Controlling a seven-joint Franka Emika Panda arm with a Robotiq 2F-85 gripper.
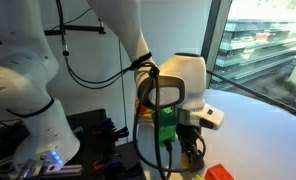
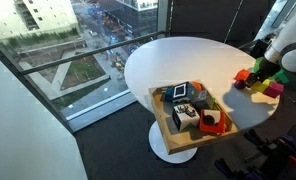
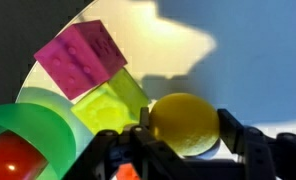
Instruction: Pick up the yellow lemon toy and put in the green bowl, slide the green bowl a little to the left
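Yellow fills the middle of the wrist view: the yellow lemon toy (image 3: 184, 118) shows against the white table (image 3: 258, 60), between the two dark fingers (image 3: 233, 140) of the gripper (image 3: 186, 130). The jaws are partly closed. One pad looks pressed to the lemon's 9 o'clock flank and its partner to the 3 o'clock flank, so it appears gripped; it has left the tabletop. A lime-yellow block (image 3: 110, 105) lies just beside the lemon at 9 o'clock. A magenta block (image 3: 80, 58) lies at 10 o'clock, touching the lime one's upper edge. The green bowl (image 3: 33, 125) is at 8 o'clock, cut by the frame's edge, with a red round thing (image 3: 6, 158) inside it. In an exterior view the arm (image 2: 288, 48) reaches over a cluster of toys at the round table's 3 o'clock rim, while a wooden tray (image 2: 160, 115) holding small items stands well apart at about 6 o'clock. In an exterior view an orange-red block (image 1: 218, 172) lies at 4 o'clock from the wrist
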